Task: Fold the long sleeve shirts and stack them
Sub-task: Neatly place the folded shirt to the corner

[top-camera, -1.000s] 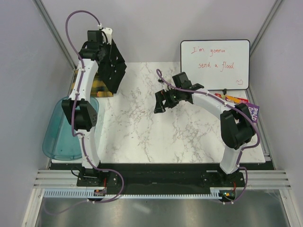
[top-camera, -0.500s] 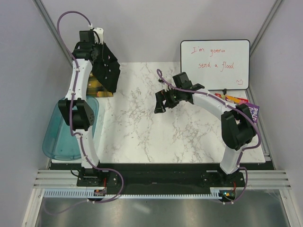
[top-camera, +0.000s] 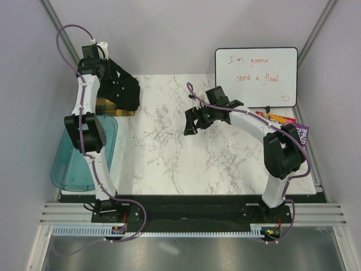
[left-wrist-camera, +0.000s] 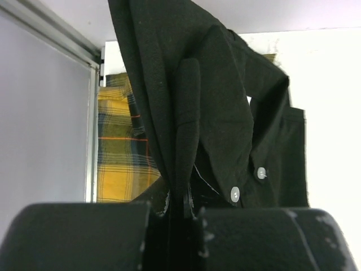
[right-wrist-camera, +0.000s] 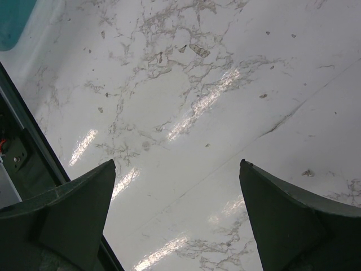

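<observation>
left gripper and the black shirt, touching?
Touching. Left wrist view: the left gripper is shut on a fold of the black shirt, with the cloth pinched between its fingers.

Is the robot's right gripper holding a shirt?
No, the right gripper is wide open above the marble table, with no cloth between its fingers.
</observation>
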You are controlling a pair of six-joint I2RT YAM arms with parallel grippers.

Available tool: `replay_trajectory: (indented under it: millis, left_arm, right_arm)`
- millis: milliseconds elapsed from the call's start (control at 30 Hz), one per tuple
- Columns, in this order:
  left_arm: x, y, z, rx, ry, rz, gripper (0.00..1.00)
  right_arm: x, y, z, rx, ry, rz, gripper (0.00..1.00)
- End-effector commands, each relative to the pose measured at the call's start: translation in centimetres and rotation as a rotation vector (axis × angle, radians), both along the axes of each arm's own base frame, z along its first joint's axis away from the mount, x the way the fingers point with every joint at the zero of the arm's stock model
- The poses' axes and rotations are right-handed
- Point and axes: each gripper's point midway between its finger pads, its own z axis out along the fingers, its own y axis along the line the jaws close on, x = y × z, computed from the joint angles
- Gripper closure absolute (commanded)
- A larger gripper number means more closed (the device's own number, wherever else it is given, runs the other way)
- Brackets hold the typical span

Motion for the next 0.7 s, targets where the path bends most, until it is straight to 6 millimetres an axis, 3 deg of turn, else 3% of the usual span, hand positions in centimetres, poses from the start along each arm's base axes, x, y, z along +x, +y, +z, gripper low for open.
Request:
replay_trajectory:
  millis: [0, 200, 300, 367, 433, 500, 533, 567, 600, 667]
  left_arm:
    - [2.0, 2.1, 0.7, 0.039, -0.102, -0.006, 0.98]
    - [2.7, 4.8, -1.4, 0.053, -0.113, 0.029, 0.98]
    - [3.4, 5.9, -2.6, 0.067, -0.113, 0.036, 0.93]
    - [3.7, 6.8, -3.7, 0.082, -0.102, 0.051, 0.65]
    - [3.7, 7.9, -2.9, 0.111, -0.11, 0.092, 0.37]
    - [3.4, 8.1, -1.3, 0.132, -0.116, 0.084, 0.28]
    - [3.1, 8.2, -0.3, 0.137, -0.126, 0.085, 0.09]
    - [2.7, 8.1, 0.6, 0.136, -0.131, 0.079, 0.08]
    - [2.0, 7.8, 3.2, 0.14, -0.165, 0.072, 0.07]
    - [0.8, 7.4, 5.2, 0.129, -0.171, 0.061, 0.05]
  right_arm:
    - [0.2, 0.3, 0.8, 0.02, -0.015, 0.011, 0.02]
    - [0.2, 0.3, 0.1, 0.008, -0.004, 0.011, 0.02]
    - [0.2, 0.3, 0.1, 0.012, -0.002, 0.013, 0.02]
    - [0.3, 0.3, 0.3, 0.01, -0.011, 0.013, 0.02]
    - [0.5, 0.1, 0.4, -0.002, -0.023, 0.01, 0.02]
    - [0.5, -0.1, 0.9, -0.009, -0.039, 0.014, 0.02]
    - [0.9, -0.5, 1.3, -0.005, -0.047, 0.003, 0.02]
    - [1.1, -0.7, 2.0, 0.003, -0.062, -0.003, 0.02]
    - [1.4, -1.0, 2.4, 0.006, -0.07, -0.012, 0.02]
    - [2.4, -2.2, 3.8, 0.017, -0.105, -0.046, 0.02]
